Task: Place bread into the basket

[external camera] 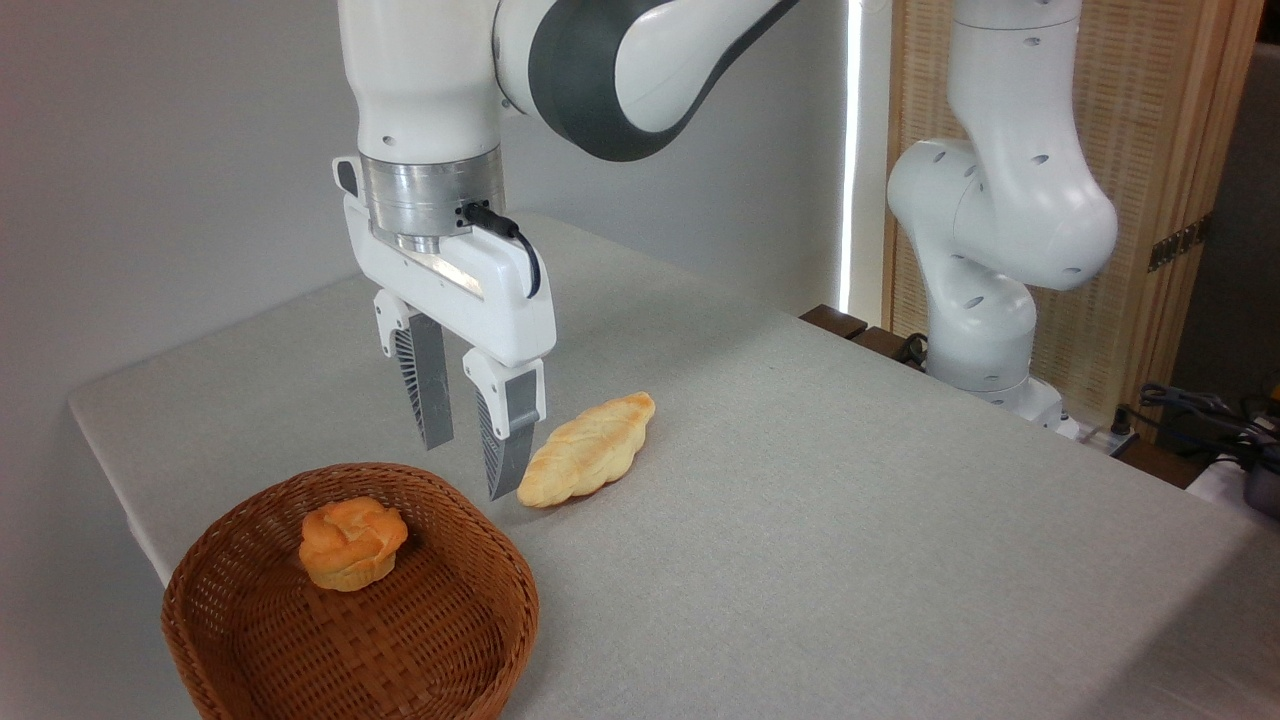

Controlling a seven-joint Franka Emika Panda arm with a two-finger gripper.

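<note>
Broadly, the grey bench (850,520) is filling most of the view, with the white arm (1000,220) rising from its base at the right and reaching over to the left. Next in size, the basket (215,600) is sitting at the near left corner of the bench, and a small orange bun (352,543) is lying inside it toward the back. The claw (470,465) is hanging fingers-down above the bench just behind the basket's far rim, its two ribbed fingers (430,385) standing apart with nothing between them. The bread (588,449) is lying flat on the bench just right of the claw, outside the basket and close to it, its long axis running from near left up to far right; its nearer tip is appearing beside the right finger, though whether they are touching I cannot tell. Judging by its look, the loaf is seeming light and fairly firm, with a braided, matte crust that should be giving the ribbed pads good grip rather than slipping. Its pointed ends are looking thin and awkward to pinch, so the best hold is appearing to be across the wide middle, fingers closing on the two long sides, gently enough not to be denting it if it is soft.
</note>
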